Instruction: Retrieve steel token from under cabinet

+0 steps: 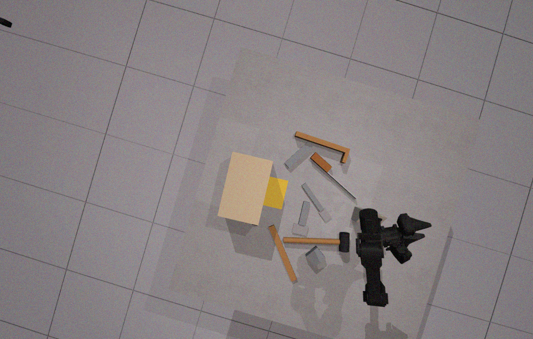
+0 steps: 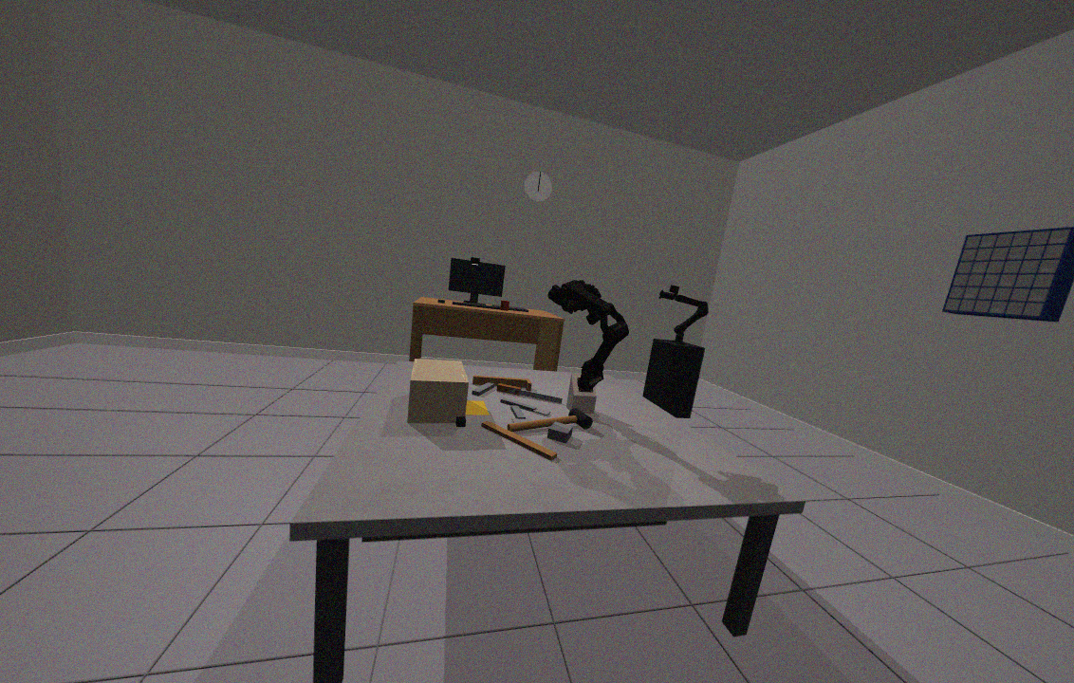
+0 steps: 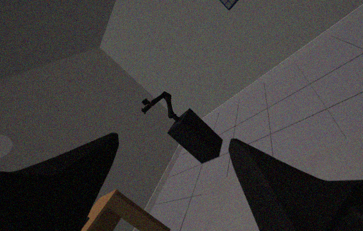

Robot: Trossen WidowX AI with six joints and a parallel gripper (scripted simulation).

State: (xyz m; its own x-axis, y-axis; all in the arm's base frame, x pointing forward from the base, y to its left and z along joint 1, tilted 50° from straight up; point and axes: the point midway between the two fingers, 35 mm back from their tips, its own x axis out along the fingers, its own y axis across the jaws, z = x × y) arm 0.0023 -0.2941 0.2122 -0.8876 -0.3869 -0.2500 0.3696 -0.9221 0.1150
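The beige cabinet (image 1: 245,188) (image 2: 437,402) stands on the table (image 1: 260,92) (image 2: 405,484). The yellow marked area (image 1: 276,193) (image 2: 477,408) lies against its front, partly in shadow, with nothing seen on it. The steel token is not visible in any view; the vent slots cannot be made out. My gripper (image 1: 427,230) (image 3: 175,141) is open and empty, raised high on the far side of the arm from the cabinet and pointing away from it. An L-shaped wooden stick (image 1: 323,142) (image 2: 500,380) lies beyond the other tools.
Between cabinet and arm lie a grey strip (image 1: 298,157), an orange-handled tool (image 1: 321,162) with a thin blade, a narrow grey tool (image 1: 312,197), a grey T-shaped piece (image 1: 303,213), a mallet (image 1: 312,240), a straight wooden stick (image 1: 283,254) and a grey block (image 1: 315,260).
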